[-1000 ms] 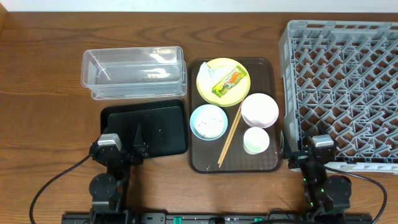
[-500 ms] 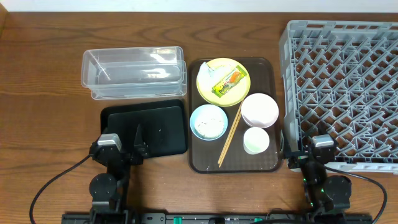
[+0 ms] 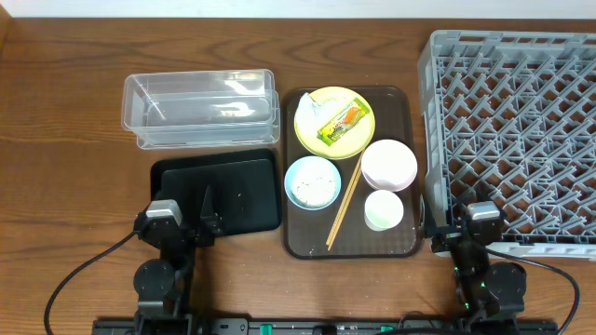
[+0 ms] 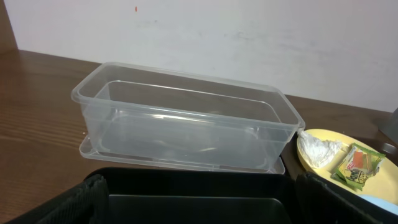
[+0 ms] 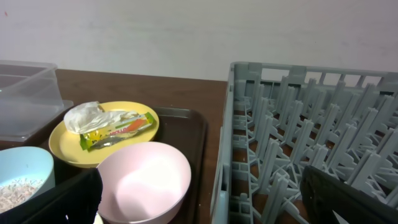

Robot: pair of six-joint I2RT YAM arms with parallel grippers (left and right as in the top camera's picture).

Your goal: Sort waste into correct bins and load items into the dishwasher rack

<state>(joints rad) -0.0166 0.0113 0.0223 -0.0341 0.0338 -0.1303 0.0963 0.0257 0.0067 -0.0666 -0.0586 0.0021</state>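
The yellow plate on the brown tray holds the green-and-orange wrapper; the wrapper also shows in the right wrist view. The light blue bowl holds white rice. The pink bowl, white cup and chopsticks lie beside it. The clear tub and black tray are to the left, and the grey rack is to the right. My left gripper is open over the black tray's near edge. My right gripper is open by the rack's near left corner.
The brown serving tray sits between the bins and the rack. A crumpled white tissue lies on the plate beside the wrapper. Cables trail from both grippers' wrists toward the front table edge.
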